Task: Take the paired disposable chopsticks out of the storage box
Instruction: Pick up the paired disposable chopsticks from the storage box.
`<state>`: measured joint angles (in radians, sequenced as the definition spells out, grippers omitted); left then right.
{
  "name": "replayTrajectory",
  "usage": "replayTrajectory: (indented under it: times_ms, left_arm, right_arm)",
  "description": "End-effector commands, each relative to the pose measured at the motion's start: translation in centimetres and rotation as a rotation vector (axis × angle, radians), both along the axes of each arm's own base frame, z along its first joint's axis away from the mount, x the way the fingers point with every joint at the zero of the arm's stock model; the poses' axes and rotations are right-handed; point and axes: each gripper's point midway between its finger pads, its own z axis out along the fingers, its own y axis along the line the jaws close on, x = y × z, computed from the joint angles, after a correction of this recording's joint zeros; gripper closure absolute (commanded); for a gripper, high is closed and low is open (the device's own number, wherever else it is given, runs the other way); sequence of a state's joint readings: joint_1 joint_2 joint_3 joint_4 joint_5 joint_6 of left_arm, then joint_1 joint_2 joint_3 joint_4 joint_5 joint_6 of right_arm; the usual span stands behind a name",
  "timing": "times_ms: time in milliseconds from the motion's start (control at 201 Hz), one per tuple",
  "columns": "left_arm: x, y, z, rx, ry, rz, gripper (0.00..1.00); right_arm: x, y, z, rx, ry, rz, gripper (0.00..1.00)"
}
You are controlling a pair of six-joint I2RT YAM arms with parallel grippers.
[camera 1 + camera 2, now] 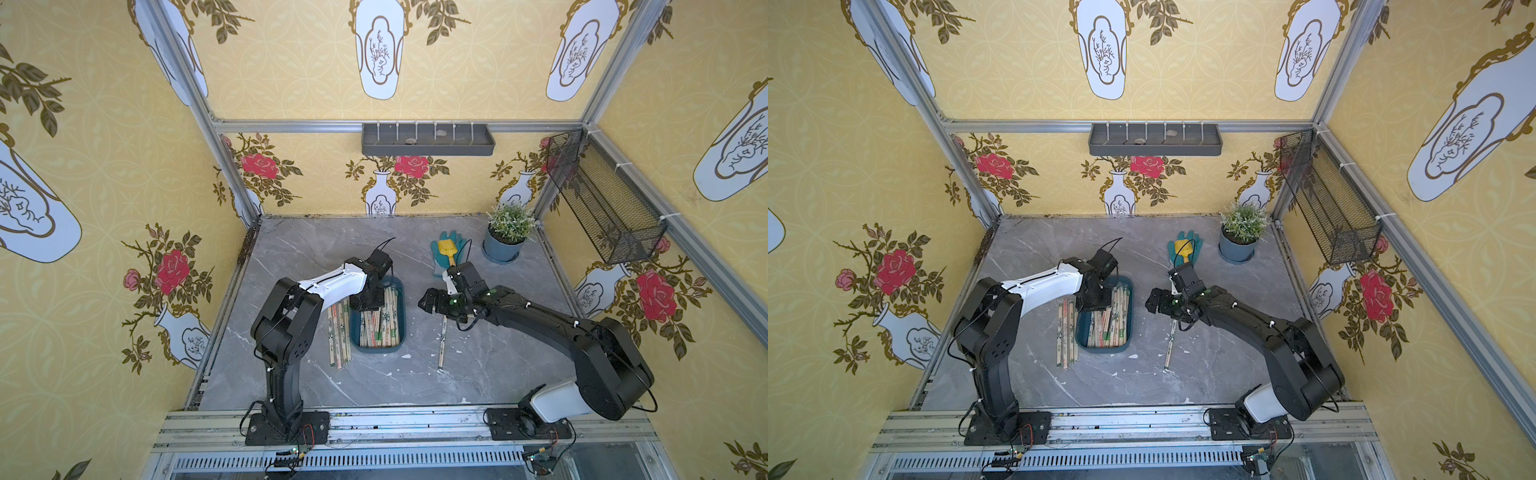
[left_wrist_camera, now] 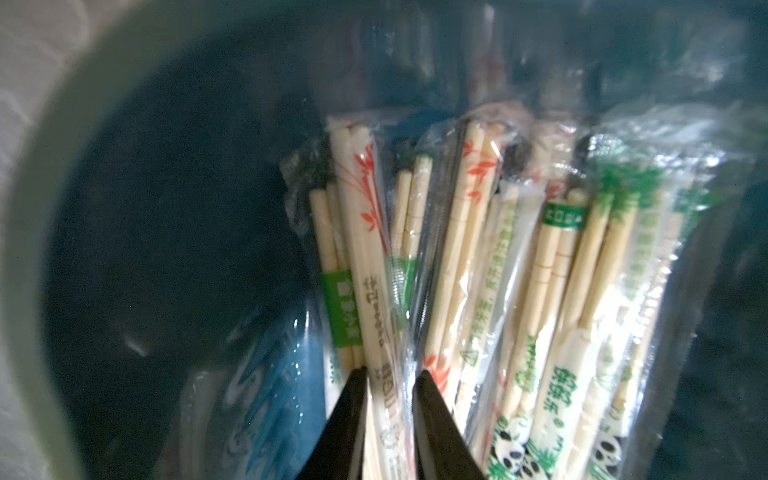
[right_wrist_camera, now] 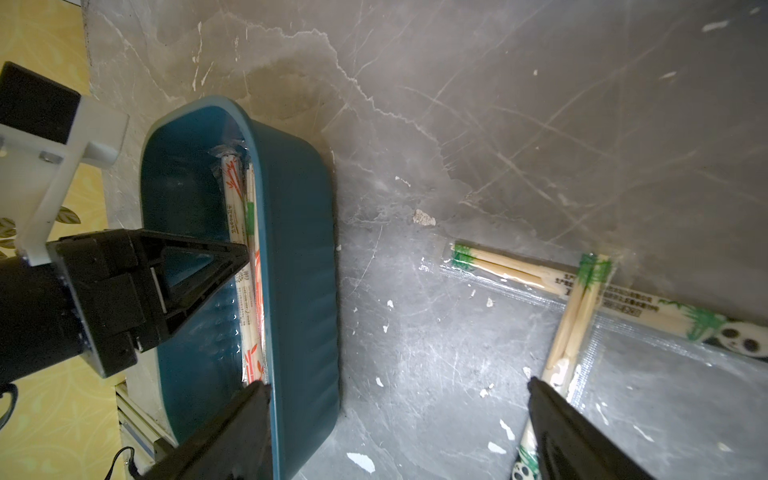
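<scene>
**My left gripper (image 2: 388, 374) is in the storage box (image 1: 402, 316)**

It pinches one red-printed pair (image 2: 370, 249) among the paired disposable chopsticks (image 1: 382, 324) there, near the middle of the counter (image 1: 374, 386). My right gripper (image 3: 399, 415) hangs spread wide beside the box, over loose panda-print pairs (image 3: 498, 274).

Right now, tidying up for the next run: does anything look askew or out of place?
Yes: beside the storage box, two wrapped chopstick pairs lie crossed on the table, unlike the tidier row on the box's other side.
</scene>
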<state>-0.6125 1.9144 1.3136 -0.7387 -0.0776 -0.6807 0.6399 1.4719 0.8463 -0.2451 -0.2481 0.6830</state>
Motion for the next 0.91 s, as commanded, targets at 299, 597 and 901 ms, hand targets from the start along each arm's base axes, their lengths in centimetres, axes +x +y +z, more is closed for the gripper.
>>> replayTrajectory:
  times_ms: [299, 597, 901]
  left_arm:
    - [-0.3, -0.1, -1.2, 0.002, 0.029, -0.002, 0.85]
    - [-0.2, 0.0, 0.9, -0.011, -0.003, -0.003, 0.97]
    - [0.1, 2.2, 7.2, -0.009, -0.127, -0.009, 1.0]
  right_arm:
    - [0.3, -0.2, 0.0, -0.01, -0.009, -0.011, 0.02]
    - [0.4, -0.2, 0.1, -0.009, -0.009, -0.012, 0.03]
    - [0.6, -0.1, 0.2, -0.007, -0.01, -0.01, 0.02]
